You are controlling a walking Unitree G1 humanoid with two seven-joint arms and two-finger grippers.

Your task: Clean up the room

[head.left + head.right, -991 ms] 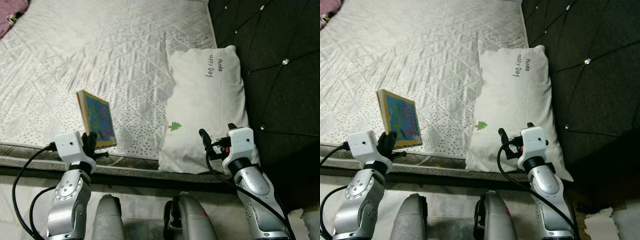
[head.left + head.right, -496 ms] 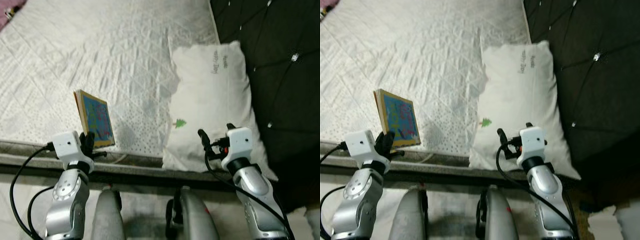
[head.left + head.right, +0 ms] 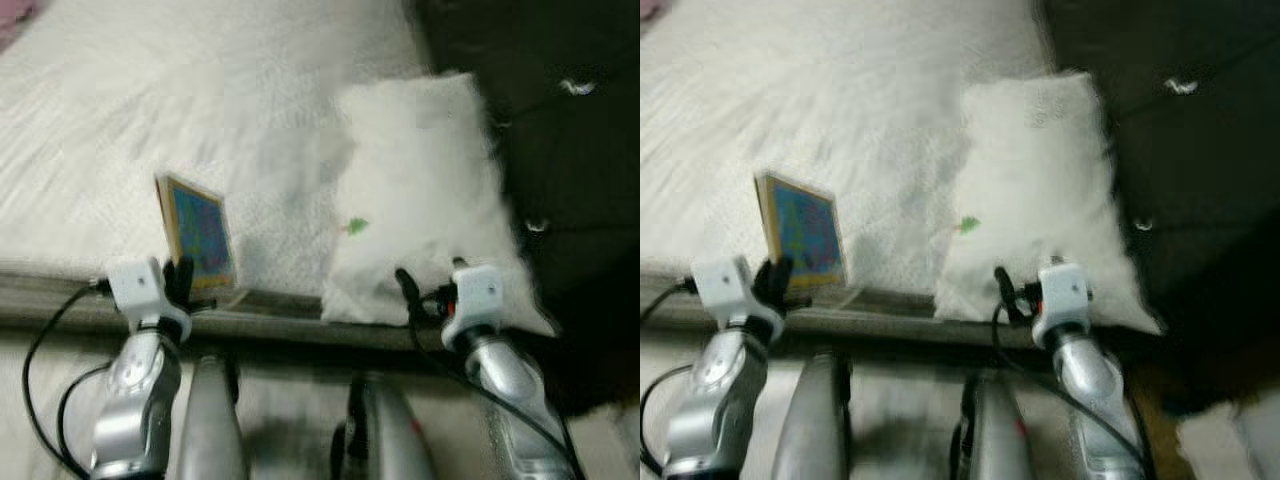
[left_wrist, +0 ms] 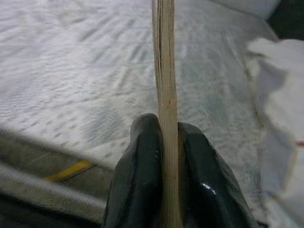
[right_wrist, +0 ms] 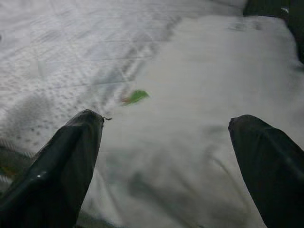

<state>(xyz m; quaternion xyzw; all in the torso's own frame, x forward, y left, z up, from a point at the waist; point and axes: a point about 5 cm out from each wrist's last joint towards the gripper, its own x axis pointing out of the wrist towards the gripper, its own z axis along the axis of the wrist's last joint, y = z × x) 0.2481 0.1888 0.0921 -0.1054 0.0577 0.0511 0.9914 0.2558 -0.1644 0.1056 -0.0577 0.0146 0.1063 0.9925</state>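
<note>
White quilted mattress (image 3: 150, 120) and everything on it is now smeared by motion blur, where a second ago the head views were sharp; whole picture has shifted, so the camera moved, not the things. Book, pillow and both arms keep the same layout relative to the mattress as before.

Left gripper (image 3: 182, 283) is raised at the mattress's near edge, silver forearm upright below it, cable looping off the wrist. Its black fingers (image 4: 142, 166) are clamped narrow on the book (image 3: 196, 240), one on each face of the lower edge, same grip as earlier. Right gripper (image 3: 1025, 290) is held up at the near end of the pillow (image 3: 420, 190), over its lower corner, fingers (image 5: 57, 166) spread wide with nothing between them.

Book stands upright, tilted slightly, above the near edge of the mattress, well apart from the pillow. Thin, tan edge, cover blue with multicoloured marks too blurred to read. In the left wrist view only its pale worn edge shows, running straight up from between the fingers.

Pillow is white with a small green mark (image 5: 135, 97) near its left edge, lying on the mattress against the dark tufted headboard (image 3: 560, 150).
</note>
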